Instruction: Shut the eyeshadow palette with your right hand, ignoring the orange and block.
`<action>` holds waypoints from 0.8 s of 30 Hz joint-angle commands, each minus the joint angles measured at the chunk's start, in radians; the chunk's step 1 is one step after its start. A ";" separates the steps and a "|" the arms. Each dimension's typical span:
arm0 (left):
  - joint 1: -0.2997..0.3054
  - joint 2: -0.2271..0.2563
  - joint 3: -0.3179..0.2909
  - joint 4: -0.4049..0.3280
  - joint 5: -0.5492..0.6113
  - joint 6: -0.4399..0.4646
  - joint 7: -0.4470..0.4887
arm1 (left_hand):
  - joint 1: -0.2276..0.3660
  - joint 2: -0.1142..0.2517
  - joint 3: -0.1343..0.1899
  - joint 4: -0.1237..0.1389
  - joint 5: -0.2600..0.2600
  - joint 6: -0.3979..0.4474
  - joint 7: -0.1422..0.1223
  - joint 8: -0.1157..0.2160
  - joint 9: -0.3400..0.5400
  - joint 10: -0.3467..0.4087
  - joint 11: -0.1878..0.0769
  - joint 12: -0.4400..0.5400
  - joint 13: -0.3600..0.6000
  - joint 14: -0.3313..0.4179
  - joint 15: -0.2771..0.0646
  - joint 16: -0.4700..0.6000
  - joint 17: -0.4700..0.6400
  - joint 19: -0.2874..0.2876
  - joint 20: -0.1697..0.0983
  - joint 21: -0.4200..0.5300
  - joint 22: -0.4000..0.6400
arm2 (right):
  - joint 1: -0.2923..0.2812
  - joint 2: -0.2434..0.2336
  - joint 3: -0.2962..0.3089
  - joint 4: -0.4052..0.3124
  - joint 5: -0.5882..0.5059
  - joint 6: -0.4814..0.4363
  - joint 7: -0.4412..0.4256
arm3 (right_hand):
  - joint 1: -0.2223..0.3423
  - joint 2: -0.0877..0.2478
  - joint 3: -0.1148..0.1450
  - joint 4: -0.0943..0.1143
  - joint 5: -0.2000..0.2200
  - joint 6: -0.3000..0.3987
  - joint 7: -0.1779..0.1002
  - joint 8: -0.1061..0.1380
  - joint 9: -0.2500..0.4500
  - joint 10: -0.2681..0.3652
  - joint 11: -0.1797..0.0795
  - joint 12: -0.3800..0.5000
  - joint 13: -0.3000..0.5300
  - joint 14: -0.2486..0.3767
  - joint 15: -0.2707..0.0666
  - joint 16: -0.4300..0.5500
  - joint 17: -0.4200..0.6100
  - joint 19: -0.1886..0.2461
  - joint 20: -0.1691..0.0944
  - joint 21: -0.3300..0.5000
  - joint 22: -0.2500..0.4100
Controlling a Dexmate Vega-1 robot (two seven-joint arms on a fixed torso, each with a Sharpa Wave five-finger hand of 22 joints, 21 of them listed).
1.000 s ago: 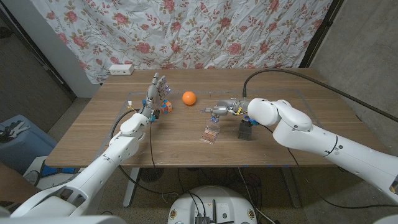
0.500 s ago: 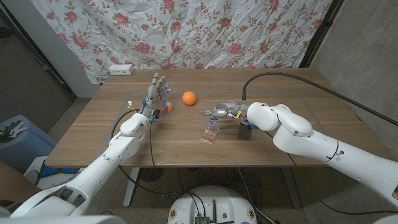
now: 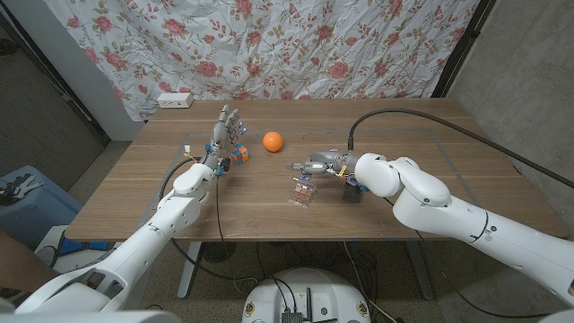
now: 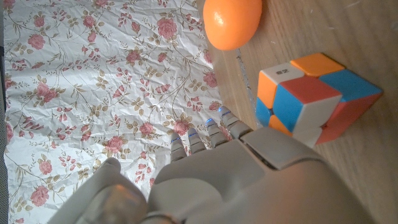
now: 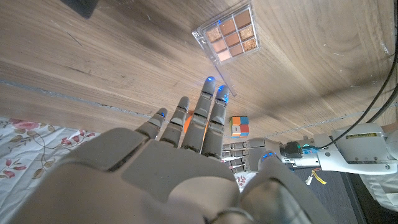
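The eyeshadow palette [image 3: 303, 191] lies open near the table's [image 3: 269, 215] middle, its clear lid raised. Just behind it the right hand [image 3: 316, 165] hovers with fingers stretched out, grasping nothing. Farther back, the left hand [image 3: 222, 135] stands upright, fingers spread and released, beside the coloured block [image 3: 239, 153], with the orange [image 3: 273, 141] nearby.
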 commanded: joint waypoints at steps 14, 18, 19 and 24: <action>0.000 0.000 0.000 0.000 0.000 0.000 0.000 | 0.006 0.008 0.008 0.000 0.004 -0.002 -0.007 0.005 0.004 0.001 -0.007 0.005 0.004 0.004 -0.024 0.006 0.005 0.008 0.002 0.004 0.004 | -0.077 0.020 -0.013 -0.026 -0.100 -0.036 -0.016 | -0.005 0.029 0.015 0.000 0.000 -0.026 0.000 -0.025 -0.002 -0.073 0.002 -0.042 -0.008 -0.040 0.009 -0.017 0.001 0.023 -0.013 0.005 0.003; 0.000 0.000 0.000 0.000 0.000 0.000 0.000 | 0.006 0.008 0.008 0.001 0.004 -0.002 -0.007 0.005 0.004 0.001 -0.007 0.005 0.004 0.005 -0.024 0.006 0.005 0.008 0.001 0.004 0.004 | -0.103 0.019 -0.008 -0.026 -0.107 -0.028 -0.047 | -0.007 0.029 0.015 0.001 -0.001 -0.031 0.002 -0.029 -0.002 -0.075 0.007 -0.044 -0.010 -0.042 0.009 -0.018 0.001 0.026 -0.013 0.005 0.003; 0.000 0.000 0.000 0.000 0.000 0.000 0.000 | 0.006 0.008 0.008 0.001 0.004 -0.002 -0.007 0.005 0.004 0.001 -0.007 0.005 0.004 0.005 -0.025 0.006 0.005 0.008 0.001 0.004 0.004 | -0.108 0.019 -0.008 -0.025 -0.108 -0.025 -0.052 | -0.007 0.029 0.015 0.001 -0.001 -0.036 0.003 -0.032 -0.002 -0.079 0.007 -0.046 -0.011 -0.042 0.009 -0.018 0.001 0.026 -0.014 0.005 0.003; 0.000 0.000 0.000 0.000 0.000 0.000 0.000 | 0.006 0.008 0.008 0.001 0.004 -0.002 -0.007 0.005 0.004 0.001 -0.007 0.005 0.004 0.004 -0.023 0.006 0.005 0.007 0.002 0.004 0.004 | -0.147 0.017 0.001 -0.023 -0.123 -0.008 -0.104 | -0.014 0.030 0.016 0.005 -0.002 -0.065 -0.002 -0.049 -0.003 -0.111 0.005 -0.062 -0.017 -0.051 0.010 -0.021 0.001 0.028 -0.015 0.004 0.003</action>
